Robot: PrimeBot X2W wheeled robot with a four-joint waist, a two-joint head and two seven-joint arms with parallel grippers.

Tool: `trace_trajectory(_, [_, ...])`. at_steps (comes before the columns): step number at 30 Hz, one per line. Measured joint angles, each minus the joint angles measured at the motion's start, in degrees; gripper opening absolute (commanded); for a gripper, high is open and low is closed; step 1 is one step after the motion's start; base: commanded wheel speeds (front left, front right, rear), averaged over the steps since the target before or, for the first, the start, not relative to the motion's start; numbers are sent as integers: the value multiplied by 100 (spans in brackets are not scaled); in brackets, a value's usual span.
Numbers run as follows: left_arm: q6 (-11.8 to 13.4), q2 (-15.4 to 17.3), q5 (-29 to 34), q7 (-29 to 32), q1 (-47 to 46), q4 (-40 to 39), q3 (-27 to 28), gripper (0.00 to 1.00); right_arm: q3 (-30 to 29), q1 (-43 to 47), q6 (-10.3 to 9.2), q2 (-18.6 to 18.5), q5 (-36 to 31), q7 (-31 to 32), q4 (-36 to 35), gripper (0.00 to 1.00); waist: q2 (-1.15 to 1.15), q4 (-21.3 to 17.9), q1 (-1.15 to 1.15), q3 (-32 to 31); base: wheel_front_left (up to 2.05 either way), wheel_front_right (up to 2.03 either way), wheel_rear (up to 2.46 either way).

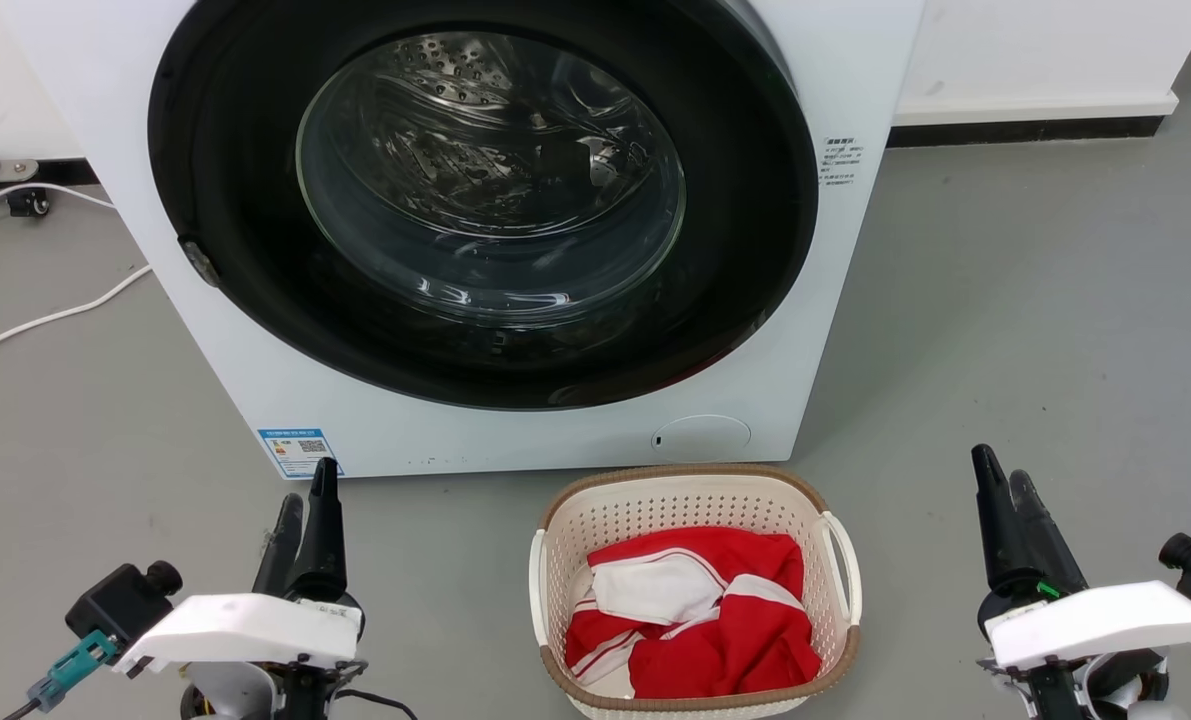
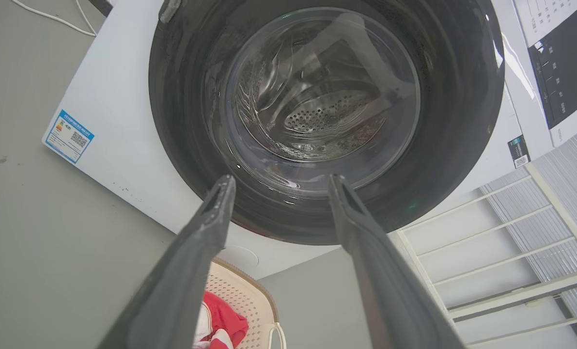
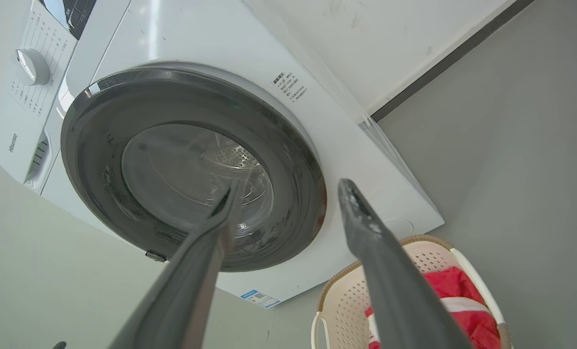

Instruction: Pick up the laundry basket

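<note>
Cream plastic laundry basket (image 1: 655,512) on the floor (image 1: 1015,300) before the washer (image 1: 245,370), between the left end effector (image 1: 307,482) and right end effector (image 1: 1001,464), both spread, empty; grip both side handles (image 1: 845,562) evenly.

The basket (image 1: 655,508) sits on the floor (image 1: 1015,330) just before the washer (image 1: 515,420), right of its middle, with cloth (image 1: 700,625) in it. The left gripper (image 1: 307,485) is near, left of the basket; the right gripper (image 1: 1001,465) is near, right of it. A cable (image 1: 50,320) lies far left.
</note>
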Motion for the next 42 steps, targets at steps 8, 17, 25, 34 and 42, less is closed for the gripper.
trace_trajectory(8, [8, 2, 597, -151, 16, -121, -77, 100, 58, 60, 0, 0, -699, -164, -119, 100, 0, 3, 0, 12, 0, 0, 0])
trace_trajectory(17, [48, 5, 1350, -326, 62, -156, -159, 100, 101, 121, 0, -1, -1538, -345, -224, 100, 0, 11, 0, 29, 0, 0, 0])
trace_trajectory(25, [101, 8, 1958, -456, 109, -155, -232, 100, 133, 201, 0, -2, -2149, -464, -240, 100, 0, 9, 0, 32, 0, 0, 0])
trace_trajectory(34, [168, 11, 2565, -601, 125, -154, -343, 100, 158, 240, 0, -2, -2797, -603, -320, 100, 0, 9, -1, 46, 0, 0, 0])
trace_trajectory(42, [209, 13, 3042, -708, 145, -162, -402, 100, 175, 301, 0, -3, -3346, -719, -364, 100, 0, 20, -1, 58, 0, 0, 0])
